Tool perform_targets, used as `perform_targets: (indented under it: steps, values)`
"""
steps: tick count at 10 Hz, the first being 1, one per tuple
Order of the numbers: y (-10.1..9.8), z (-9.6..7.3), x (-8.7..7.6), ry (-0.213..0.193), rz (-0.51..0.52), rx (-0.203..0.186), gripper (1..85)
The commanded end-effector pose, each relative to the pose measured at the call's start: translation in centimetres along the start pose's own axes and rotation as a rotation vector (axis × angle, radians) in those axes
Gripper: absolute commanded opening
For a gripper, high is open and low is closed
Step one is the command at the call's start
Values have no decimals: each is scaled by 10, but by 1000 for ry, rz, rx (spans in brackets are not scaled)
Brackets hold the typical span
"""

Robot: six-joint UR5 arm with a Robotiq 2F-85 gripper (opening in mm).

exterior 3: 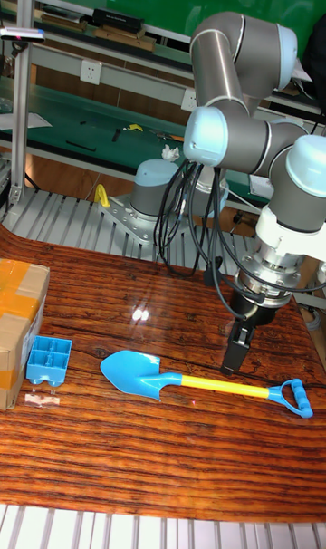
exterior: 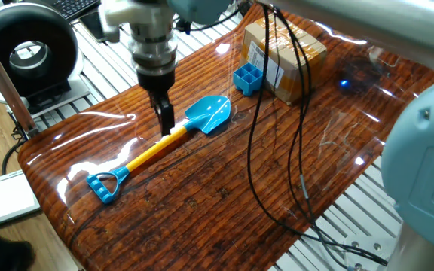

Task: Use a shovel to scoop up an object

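Note:
The shovel lies flat on the wooden table, with its light-blue blade (exterior: 209,114) (exterior 3: 131,373) toward the blue tray, a yellow shaft (exterior: 153,150) (exterior 3: 222,384) and a blue loop end (exterior: 105,184) (exterior 3: 294,395). The object, a small blue four-compartment tray (exterior: 249,78) (exterior 3: 49,359), stands beside the cardboard box. My gripper (exterior: 165,126) (exterior 3: 232,361) points straight down, its dark fingertips well above the shaft close to the blade. The fingers read as one dark mass, so no gap shows between them. It holds nothing.
A brown cardboard box (exterior: 283,56) (exterior 3: 16,318) sits right behind the tray. Black cables (exterior: 266,150) hang across the table's middle in the fixed view. A black round device (exterior: 27,53) stands off the table's left end. The table edge (exterior: 44,196) is near the loop end.

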State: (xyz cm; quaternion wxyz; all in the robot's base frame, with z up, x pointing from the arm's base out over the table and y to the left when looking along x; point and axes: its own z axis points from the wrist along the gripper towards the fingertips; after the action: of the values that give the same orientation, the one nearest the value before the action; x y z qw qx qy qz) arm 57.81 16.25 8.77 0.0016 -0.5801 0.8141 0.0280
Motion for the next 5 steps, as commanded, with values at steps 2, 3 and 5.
perform_targets:
  steps: [2, 3, 5]
  values:
    - [6, -1, 2, 7, -24, -25, 783]
    - [5, -1, 2, 9, -25, -20, 783]
    - [3, -1, 4, 17, -27, -14, 783]
